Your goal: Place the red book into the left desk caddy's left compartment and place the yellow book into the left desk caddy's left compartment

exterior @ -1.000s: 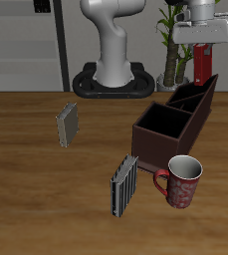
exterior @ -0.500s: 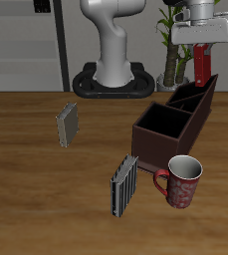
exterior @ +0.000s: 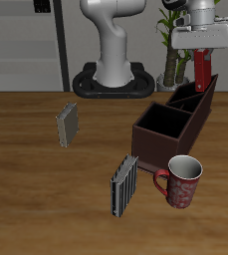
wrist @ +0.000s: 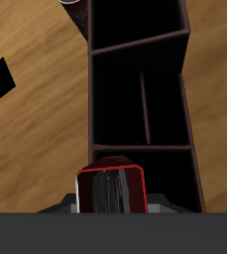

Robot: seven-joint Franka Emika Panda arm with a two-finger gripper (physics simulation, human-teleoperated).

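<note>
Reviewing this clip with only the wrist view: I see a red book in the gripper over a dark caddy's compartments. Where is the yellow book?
Observer: The yellow book, grey-striped, stands on the table far from the caddy.
Operator: Anything else near the caddy?
Observer: A larger grey striped book stands nearer the table's front edge, beside a red patterned mug.
Operator: How deep is the red book?
Observer: The red book hangs upright in the gripper, with its lower end about level with the top of the caddy's slanted wall, so it doesn't look lowered in yet.
</note>
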